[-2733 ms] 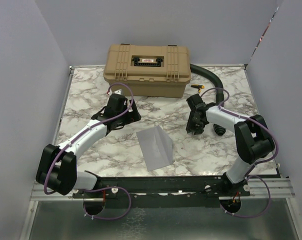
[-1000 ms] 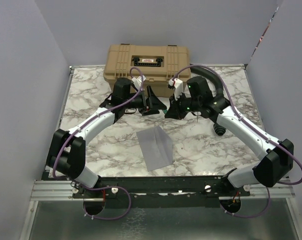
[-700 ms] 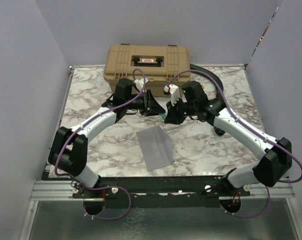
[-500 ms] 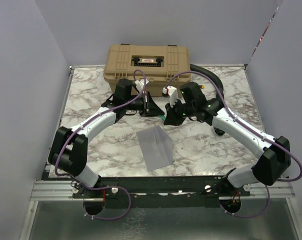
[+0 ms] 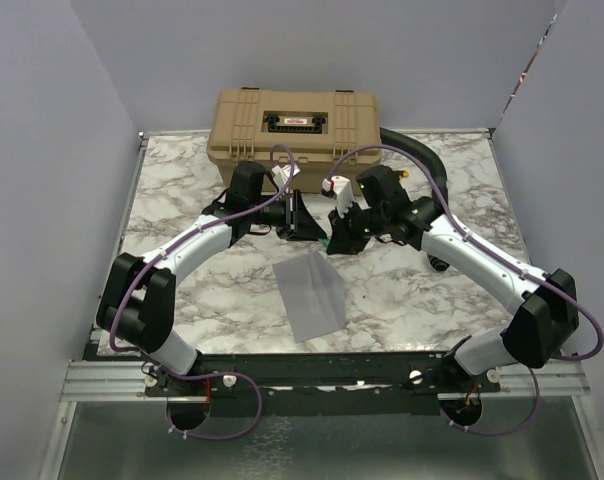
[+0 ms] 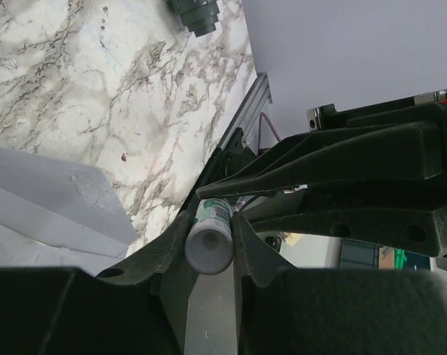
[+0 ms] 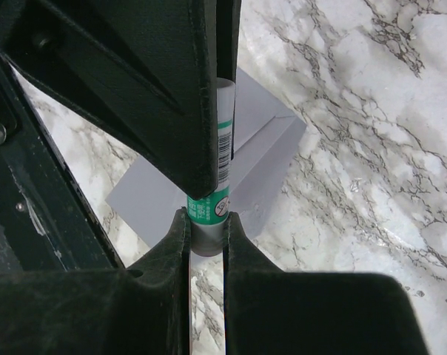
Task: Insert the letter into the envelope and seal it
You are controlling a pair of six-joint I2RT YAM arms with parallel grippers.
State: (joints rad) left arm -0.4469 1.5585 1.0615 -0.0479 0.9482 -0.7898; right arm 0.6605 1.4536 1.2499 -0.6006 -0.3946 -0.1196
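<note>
Both arms reach in twd the middle of the tabletop, elbows out to the sides, wrists turned so the two pincers meet nose to nose just in front of the tan case. The left pincer and right pincer are both pinching one glue stick, one at each end. In the left wrist view the pads are pressed on the stick's white round end. In the right wrist view the pads clamp the grey end below the green label, and the rest of the tube runs up betw the other pincer's fingers.

The envelope lies flat on the tabletop, nearer the arm bases than the pincers and apart from them, set at an angle. It also shows under the stick in the right wrist view.

Hard to make out:
- From above the stick is only a speck of green betw the black fingers.
- Most of the tube is covered by fingers in both wrist views.
- Can't tell if the envelope's flap is open or down, or if anything is inside.
- A black hose is partly hidden behind the right arm.
</note>
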